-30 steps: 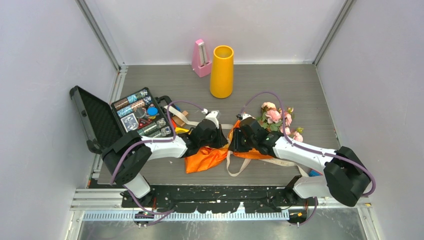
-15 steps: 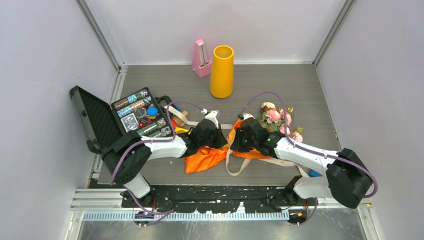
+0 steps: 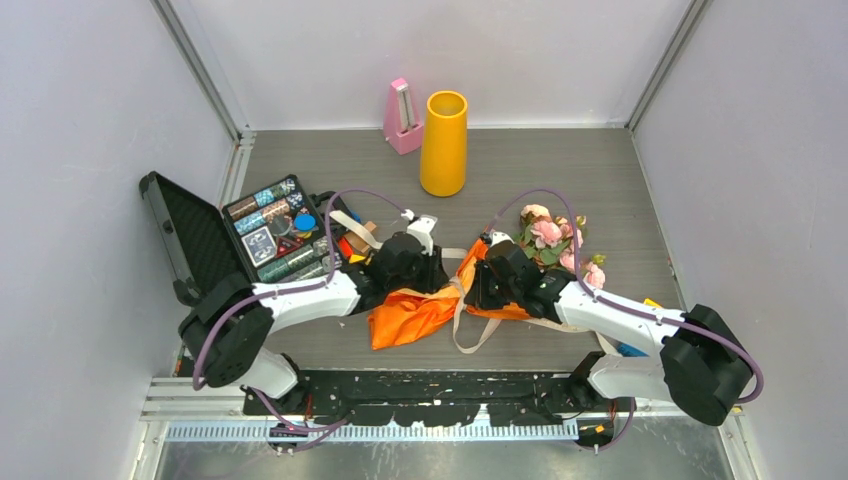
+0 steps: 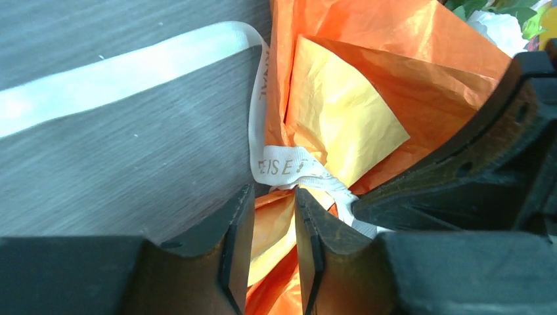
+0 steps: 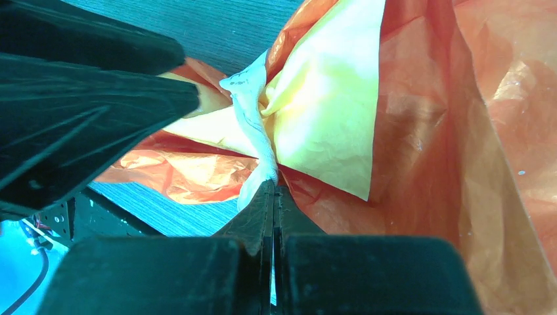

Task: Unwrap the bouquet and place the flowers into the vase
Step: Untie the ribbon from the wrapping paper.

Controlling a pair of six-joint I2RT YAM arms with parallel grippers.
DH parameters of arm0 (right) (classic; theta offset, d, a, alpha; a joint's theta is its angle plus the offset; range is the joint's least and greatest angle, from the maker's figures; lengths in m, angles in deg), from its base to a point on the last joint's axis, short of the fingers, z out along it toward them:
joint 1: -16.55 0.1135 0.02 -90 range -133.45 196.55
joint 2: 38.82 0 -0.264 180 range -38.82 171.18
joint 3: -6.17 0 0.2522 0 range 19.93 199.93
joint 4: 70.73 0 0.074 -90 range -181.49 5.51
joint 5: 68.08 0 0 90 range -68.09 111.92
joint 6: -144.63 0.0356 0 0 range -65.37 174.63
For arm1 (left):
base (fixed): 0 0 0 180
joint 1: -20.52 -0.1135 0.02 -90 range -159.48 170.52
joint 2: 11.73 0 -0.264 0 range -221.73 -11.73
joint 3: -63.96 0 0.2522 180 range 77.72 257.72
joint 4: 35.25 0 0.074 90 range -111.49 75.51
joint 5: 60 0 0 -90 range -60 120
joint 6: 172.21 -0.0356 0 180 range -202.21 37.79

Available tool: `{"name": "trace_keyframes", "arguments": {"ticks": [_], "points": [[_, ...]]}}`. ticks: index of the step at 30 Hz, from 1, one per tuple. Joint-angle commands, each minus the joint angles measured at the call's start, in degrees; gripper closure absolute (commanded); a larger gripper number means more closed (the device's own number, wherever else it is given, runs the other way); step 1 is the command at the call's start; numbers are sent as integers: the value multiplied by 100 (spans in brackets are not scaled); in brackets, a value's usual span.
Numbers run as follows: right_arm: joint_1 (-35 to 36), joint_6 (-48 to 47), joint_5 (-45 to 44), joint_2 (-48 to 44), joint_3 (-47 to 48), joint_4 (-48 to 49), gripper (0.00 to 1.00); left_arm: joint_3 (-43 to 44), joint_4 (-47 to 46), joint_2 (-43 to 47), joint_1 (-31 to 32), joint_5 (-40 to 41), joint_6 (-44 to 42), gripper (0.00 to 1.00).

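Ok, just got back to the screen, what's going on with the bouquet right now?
Both arms are at the ribbon knot on the bouquet, which lies on the table with its orange paper on. The right gripper is shut on the ribbon by the knot; the left gripper sits slightly open beside it, holding nothing. The flowers are in the wrap, and the vase stands at the back without any.

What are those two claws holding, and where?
The right gripper is shut on the beige ribbon, pinching it where it cinches the orange paper. The left gripper, slightly open beside the knot, holds nothing.
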Motion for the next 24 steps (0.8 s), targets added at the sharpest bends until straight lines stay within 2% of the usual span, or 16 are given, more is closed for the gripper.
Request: {"name": "trace_keyframes", "arguments": {"ticks": [1,6,15,24], "points": [[22,7,-46,-92,-21,-14,100,133,289,401,-32,26,-1252,67],[26,-8,-46,-102,-26,-5,100,127,65,394,40,-793,-2195,58],[24,46,-54,-160,-82,25,100,264,-202,-13,359,-554,-3190,55],[20,51,-66,-149,-89,4,100,485,-482,-452,497,-503,-3549,57]]}}
